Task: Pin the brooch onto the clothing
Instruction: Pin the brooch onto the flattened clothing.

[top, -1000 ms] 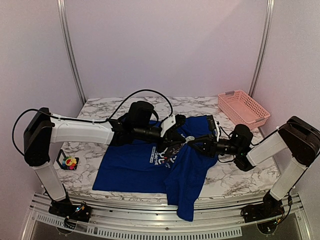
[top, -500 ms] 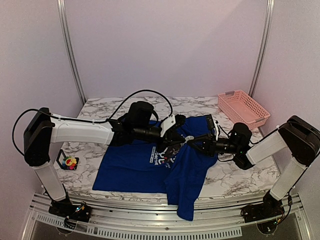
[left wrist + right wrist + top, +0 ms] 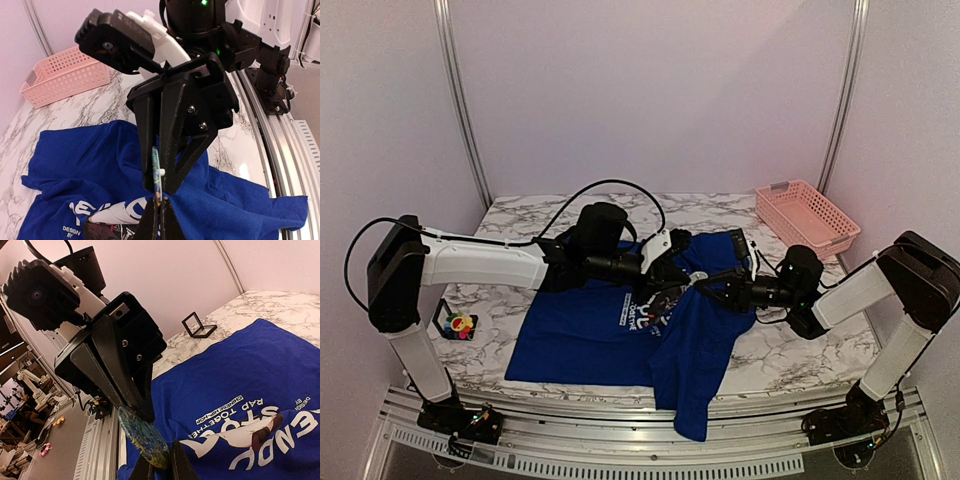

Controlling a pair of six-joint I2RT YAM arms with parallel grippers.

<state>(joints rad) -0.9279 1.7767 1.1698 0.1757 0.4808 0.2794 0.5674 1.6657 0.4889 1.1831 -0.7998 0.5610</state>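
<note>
Your left hand (image 3: 160,212) is clamped shut on one edge of a thin multicoloured disc, which I take to be the brooch (image 3: 142,437). It hangs in the air above the blue T-shirt (image 3: 585,340), close to the chest print, near the middle of the table (image 3: 770,355). Your right hand (image 3: 162,461) meets it from the right, fingers drawn in to a narrow gap about the opposite edge. Whether they actually pinch it, you cannot tell from here.

This looks like a pass or regrip between hands, and that is where it could fail. If you let go with the left before the right has a firm hold, the brooch will likely drop into the folds. A thin disc held at its rim can also swivel, turning the pin away from the cloth. The fingertips are crowded, so a small push may knock them together. Nothing pins the rumpled T-shirt down, and one part hangs over the near edge, so it may slide when pressed.
</note>
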